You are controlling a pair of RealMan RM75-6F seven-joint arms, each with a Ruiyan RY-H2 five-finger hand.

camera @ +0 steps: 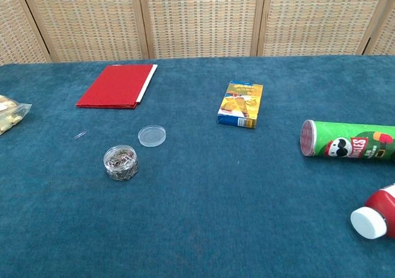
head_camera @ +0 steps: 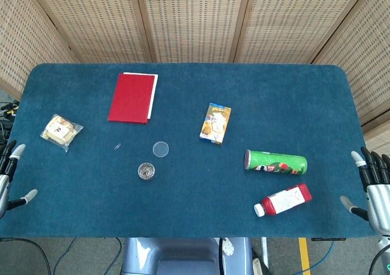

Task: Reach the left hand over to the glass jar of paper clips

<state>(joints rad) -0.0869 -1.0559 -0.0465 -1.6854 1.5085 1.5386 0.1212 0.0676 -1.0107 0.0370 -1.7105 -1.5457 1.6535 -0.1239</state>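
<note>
A small round glass jar of paper clips (head_camera: pixel 145 171) (camera: pixel 121 162) stands open on the blue table, left of centre. Its clear lid (head_camera: pixel 161 149) (camera: pixel 152 135) lies flat just beyond it, and one loose paper clip (head_camera: pixel 117 147) (camera: pixel 80 135) rests to the left. My left hand (head_camera: pixel 8 177) hangs at the table's left edge, well left of the jar, fingers apart and holding nothing. At the right edge my right hand (head_camera: pixel 373 183) is likewise open with nothing in it. The chest view shows neither hand.
A red folder (head_camera: pixel 132 97) lies at the back left and a snack bag (head_camera: pixel 61 131) near the left edge. A yellow box (head_camera: pixel 215 123) sits mid-table. A green chip can (head_camera: pixel 275 163) and a red bottle (head_camera: pixel 284 200) lie on their sides at the right.
</note>
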